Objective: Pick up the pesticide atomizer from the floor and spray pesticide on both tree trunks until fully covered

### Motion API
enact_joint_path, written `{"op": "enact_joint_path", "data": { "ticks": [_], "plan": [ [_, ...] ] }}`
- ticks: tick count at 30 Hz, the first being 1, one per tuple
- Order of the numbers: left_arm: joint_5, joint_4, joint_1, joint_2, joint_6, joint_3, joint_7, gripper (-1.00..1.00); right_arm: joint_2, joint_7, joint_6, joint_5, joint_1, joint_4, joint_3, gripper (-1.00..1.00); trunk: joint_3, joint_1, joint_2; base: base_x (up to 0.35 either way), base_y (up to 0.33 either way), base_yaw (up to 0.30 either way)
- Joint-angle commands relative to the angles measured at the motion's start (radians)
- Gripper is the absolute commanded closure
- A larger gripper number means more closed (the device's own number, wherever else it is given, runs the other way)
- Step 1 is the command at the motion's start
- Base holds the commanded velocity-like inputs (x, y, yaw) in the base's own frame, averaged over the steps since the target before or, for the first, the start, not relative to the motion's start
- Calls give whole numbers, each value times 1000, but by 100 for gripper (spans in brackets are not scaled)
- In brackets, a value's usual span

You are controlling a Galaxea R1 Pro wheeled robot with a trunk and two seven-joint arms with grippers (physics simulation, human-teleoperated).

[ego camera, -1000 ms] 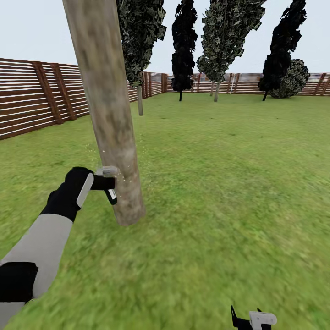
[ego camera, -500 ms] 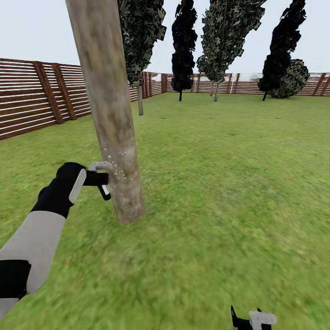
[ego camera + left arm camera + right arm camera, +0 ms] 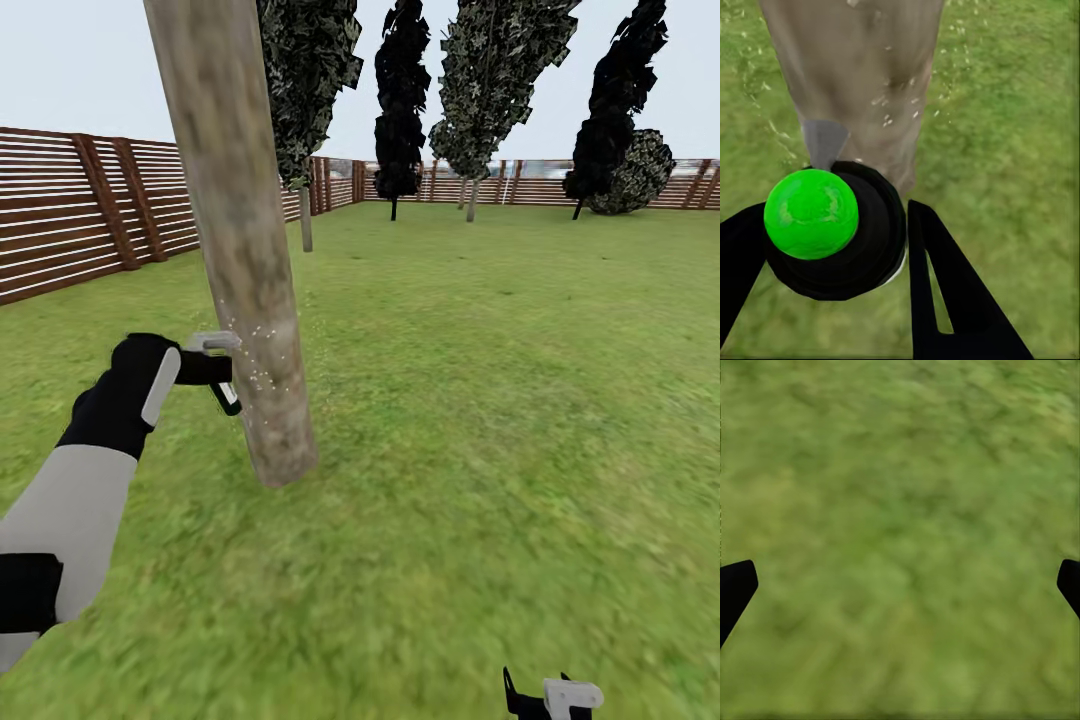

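Observation:
A thick pale grey-beige tree trunk (image 3: 240,250) leans up from the lawn close in front of me. My left gripper (image 3: 218,372) is shut on the pesticide atomizer (image 3: 212,345), holding its pale grey head right against the trunk's left side. Fine white spray specks (image 3: 262,360) dot the bark beside the nozzle. In the left wrist view the atomizer (image 3: 874,240) is a dark round body with a bright green ball on it, between the black fingers (image 3: 945,300), its grey nozzle facing the trunk (image 3: 862,75). My right gripper (image 3: 545,697) hangs open low over grass; its fingertips (image 3: 735,589) stand wide apart.
Another tree (image 3: 305,215) with a thin pale trunk and jagged foliage stands behind the near one. Several dark trees (image 3: 480,90) line the far red-brown slat fence (image 3: 80,210), which also runs along the left. Open lawn (image 3: 520,400) spreads to the right.
My left arm has risen and drawn slightly left along the trunk with the atomizer; the spray specks still sit at about the same height on the bark. The right gripper has not moved.

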Motion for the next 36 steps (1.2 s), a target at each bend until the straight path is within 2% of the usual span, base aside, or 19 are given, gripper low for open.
{"op": "enact_joint_path", "data": {
  "ticks": [1, 3, 5, 7, 9, 11, 12, 16, 18, 23, 25, 26, 28, 30, 31, 32, 36],
  "plan": [
    [1, 11, 8, 10, -1, 1, 0, 100, 0, 0, 0, 0, 0, 0, 0, -100, 0, 0, 0, 0, 0, 0],
    [-1, 26, 14, 40, -2, 2, 0, 100, 0, 0, 0, 0, 0, 0, 0, -100, 0, 0, 0, 0, 0, 0],
    [-4, 45, 38, 53, -6, -5, 0, 100, 0, 0, 0, 0, 0, 0, 0, -100, 0, 0, 0, 0, 0, 0],
    [-5, 63, 87, 46, -13, -13, -1, 100, 0, 0, 0, 0, 0, 0, 0, -100, 0, 0, 0, 0, 0, 0],
    [-1, 65, 99, 20, -13, -31, -1, 100, 0, 0, 0, 0, 0, 0, 0, -100, 0, 0, 0, 0, 0, 0],
    [0, 66, 101, -10, -14, -34, -1, 100, 0, 0, 0, 0, 0, 0, 0, -100, 0, 0, 0, 0, 0, 0],
    [0, 69, 104, -14, -16, -35, -1, 100, 0, 0, 0, 0, 0, 0, 0, -100, 0, 0, 0, 0, 0, 0],
    [-9, 70, 125, -1, -18, -33, 1, 100, 0, 0, 0, 0, 0, 0, 0, -100, 0, 0, 0, 0, 0, 0],
    [-11, 40, 159, -7, -21, -37, 11, 100, 1, 0, 0, 0, 0, 0, 0, -100, 0, 0, 0, 0, 0, 0],
    [-6, 32, 228, -14, -38, -27, 16, 100, 2, 1, 0, 0, 0, 0, 0, -100, 0, 0, 0, 0, -19, 0],
    [-11, 36, 266, -12, -89, -25, 27, 100, 2, 2, 0, 0, 0, 0, 0, -100, 0, 0, 0, 0, -201, 0],
    [-12, 44, 307, -12, -154, -26, 51, 100, 2, 1, 0, 0, 0, 0, 0, -100, 0, 0, 0, 5, -257, 0],
    [-7, 46, 363, -14, -199, -25, 108, 100, 2, 0, 0, 0, 0, 0, 0, -100, 0, 0, 0, 55, -265, 0],
    [4, 48, 402, -23, -249, -24, 172, 100, 2, 0, 0, 0, 0, 0, 0, -100, 0, 0, 0, 82, -268, 0],
    [19, 50, 432, -31, -308, -22, 194, 100, 2, 0, 0, 0, 0, 0, 0, -100, 0, 0, 0, 88, -269, 0],
    [26, 51, 450, -34, -334, -22, 200, 100, 2, 0, 0, 0, 0, 0, 0, -100, 0, 0, 0, 113, -269, 0],
    [31, 50, 473, -40, -353, -18, 204, 100, 1, 0, 0, 0, 0, 0, 0, -100, 0, 0, 0, 134, -269, 0]
  ]
}}
